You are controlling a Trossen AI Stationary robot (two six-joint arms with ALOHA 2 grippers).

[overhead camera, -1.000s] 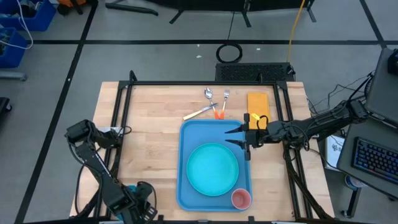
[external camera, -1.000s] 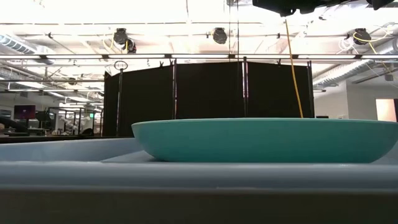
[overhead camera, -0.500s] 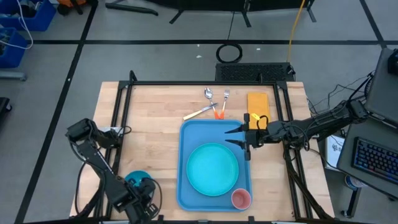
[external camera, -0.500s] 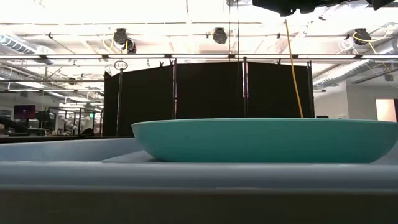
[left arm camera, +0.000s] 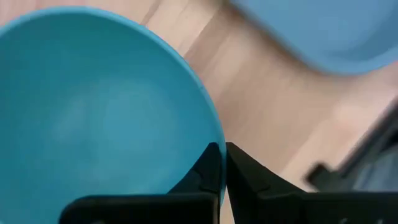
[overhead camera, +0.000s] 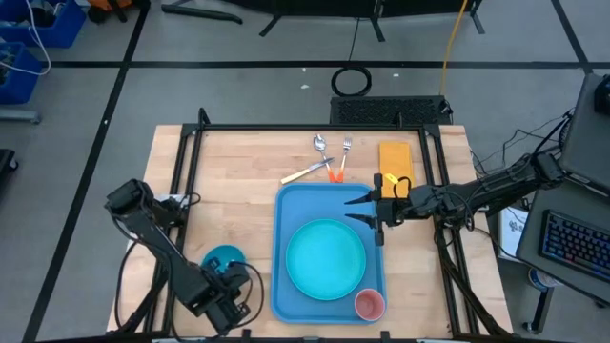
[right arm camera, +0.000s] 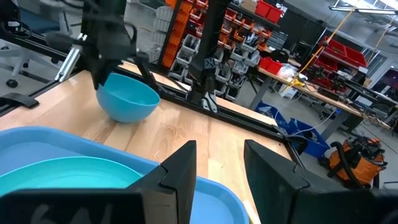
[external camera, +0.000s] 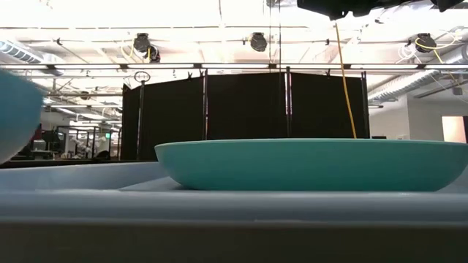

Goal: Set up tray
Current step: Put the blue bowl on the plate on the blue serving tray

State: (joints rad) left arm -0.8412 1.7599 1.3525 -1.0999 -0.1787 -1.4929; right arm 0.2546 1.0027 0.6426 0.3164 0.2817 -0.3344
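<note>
My left gripper (left arm camera: pixel 222 163) has just pinched shut on the rim of the round turquoise plastic bowl (overhead camera: pixel 223 259), one finger inside the wall and one outside. A second ago that bowl was hidden under my arm at the near left corner; now it hangs clear of the light wooden tabletop (overhead camera: pixel 238 181) and has come closer to the large flat light-blue plastic tray (overhead camera: pixel 282 248), its edge just creeping into the low view (external camera: pixel 14 109). I judge the pickup is done and the carry to the tray is under way. The tray lies right of the table's middle, already holding the round turquoise plate (overhead camera: pixel 326 257) and, in its near right corner, the small pink cup (overhead camera: pixel 369 304). My right gripper (overhead camera: pixel 367 211) has not stirred; it waits over the tray's far right corner with its fingers parted and nothing between them. Beyond the tray's far edge lie a metal spoon (overhead camera: pixel 320 145), a fork (overhead camera: pixel 345 148) and a cream-handled knife, not yet placed, with a flat yellow rectangular block (overhead camera: pixel 396 157) beside them. I can read no brand, label or writing on any of these things.
</note>
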